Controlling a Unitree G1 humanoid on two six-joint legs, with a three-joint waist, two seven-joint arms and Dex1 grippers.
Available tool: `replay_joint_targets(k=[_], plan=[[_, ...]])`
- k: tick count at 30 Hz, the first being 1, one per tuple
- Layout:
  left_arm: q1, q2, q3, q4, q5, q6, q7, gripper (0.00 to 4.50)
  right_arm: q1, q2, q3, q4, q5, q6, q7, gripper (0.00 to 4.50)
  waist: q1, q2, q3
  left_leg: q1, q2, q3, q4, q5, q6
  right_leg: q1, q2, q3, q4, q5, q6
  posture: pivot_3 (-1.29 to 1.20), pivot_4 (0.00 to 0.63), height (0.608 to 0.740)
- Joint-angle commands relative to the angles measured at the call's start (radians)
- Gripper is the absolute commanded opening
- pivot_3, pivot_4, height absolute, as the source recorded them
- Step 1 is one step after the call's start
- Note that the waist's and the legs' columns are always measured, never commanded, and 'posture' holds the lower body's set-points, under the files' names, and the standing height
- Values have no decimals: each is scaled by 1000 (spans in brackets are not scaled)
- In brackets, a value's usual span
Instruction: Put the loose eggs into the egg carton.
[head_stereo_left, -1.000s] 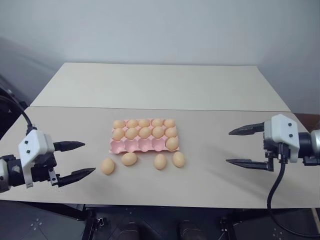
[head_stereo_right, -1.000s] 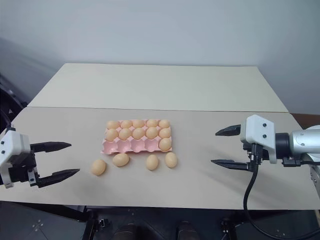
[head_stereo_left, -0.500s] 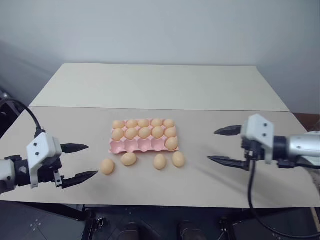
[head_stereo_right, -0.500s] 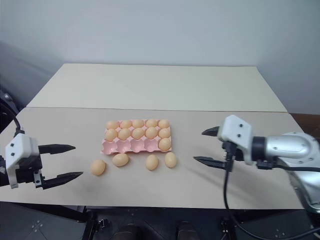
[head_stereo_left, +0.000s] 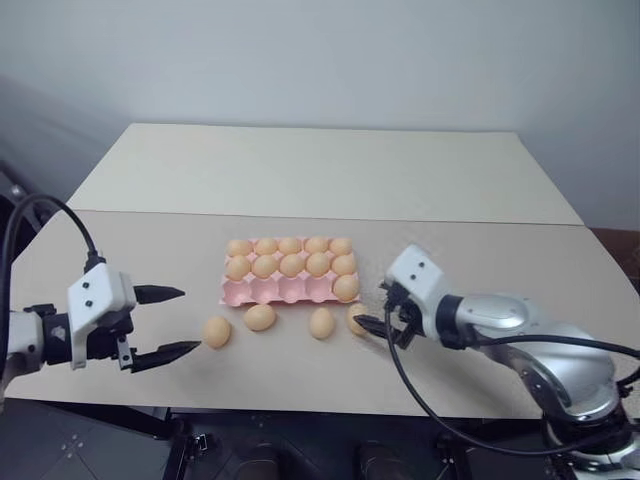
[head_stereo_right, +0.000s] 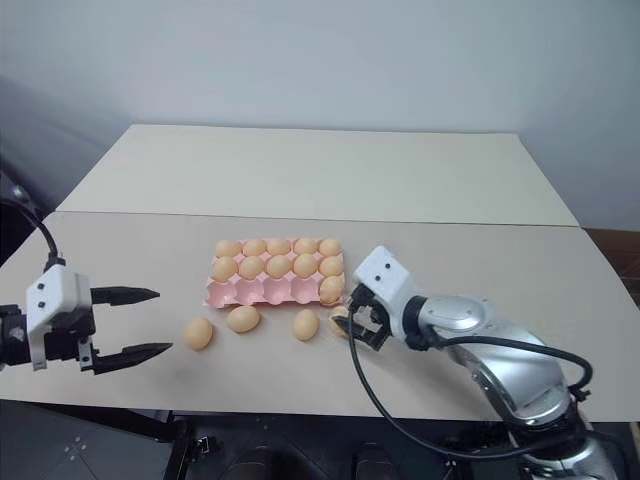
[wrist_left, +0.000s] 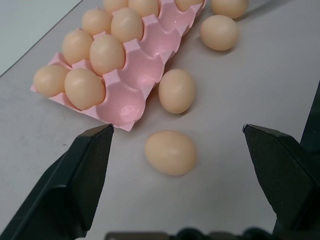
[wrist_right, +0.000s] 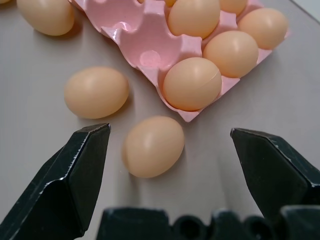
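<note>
Pink egg carton sits at the centre of the frame on the tan table, long side running left to right. Its two far rows are full of eggs; the near row holds one egg in the rightmost cup, and the other four cups are bare. Four loose eggs lie on the table in a rough line just below the carton's near edge — the leftmost egg at lower left of the carton, the second egg close under the near edge, the third egg under the right half, and the fourth egg at the lower right corner. Right gripper is at centre right of the frame, fingers spread wide and holding nothing; in the right wrist view the fourth egg lies on the table between the two black fingers, apart from both. Left gripper hangs at lower left of the frame, also spread wide and empty — the leftmost egg is just beside the tip of its lower finger, with no contact to be made out.
</note>
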Motion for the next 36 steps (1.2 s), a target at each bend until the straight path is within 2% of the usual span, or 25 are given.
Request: replay_joint_targets(k=[1,8,12,16,19,24,29,32,36], plan=[[-17,15,-1,-2,11,-31,-3,4500,-29,61,13,-26,-10,73,-66,4464,-1,0,0,0,0,0,0,0,0,0,0,0,0,0,0,0,150,740],[-13,3,-9,-9,20,-39,14,4500,-19,120,93,32,-53,75,-130,4464,-4,0,0,-2,0,0,0,0,0,-3,0,0,1,0,0,0,150,740],[-3,0,-2,-16,20,-37,17,4500,-21,150,104,72,-76,59,-151,4464,-6,-3,-2,-8,0,1,1,0,0,-12,0,2,7,0,0,0,150,740],[5,0,2,-17,30,-41,23,4500,-20,157,116,107,-90,49,-151,4464,-8,-3,-2,-9,0,1,1,0,0,-14,0,3,7,0,0,0,150,740],[9,-3,4,-20,31,-43,25,4500,-16,157,123,119,-100,35,-150,3879,-13,-4,-2,-9,0,1,1,0,0,-14,0,3,7,0,0,0,150,740],[9,-5,-3,-19,36,-47,32,4500,-32,152,116,115,-97,50,-138,2189,-24,-4,-2,-9,0,1,1,0,0,-14,0,3,7,0,0,0,150,740],[5,-8,-14,-18,42,-54,39,4500,-28,102,105,80,-79,77,-108,2189,-27,-4,-2,-9,0,1,1,0,0,-14,0,3,7,0,0,0,150,740],[4,-10,-16,-18,43,-54,42,4500,-30,28,91,44,-77,82,-82,2189,-27,-4,-2,-9,0,1,1,0,0,-14,0,3,7,0,0,0,150,740],[18,-16,-10,-26,47,-53,50,4500,-87,-29,67,37,-87,0,-44,2189,-30,-4,-2,-9,0,1,1,0,0,-14,0,3,8,0,0,0,150,740]])
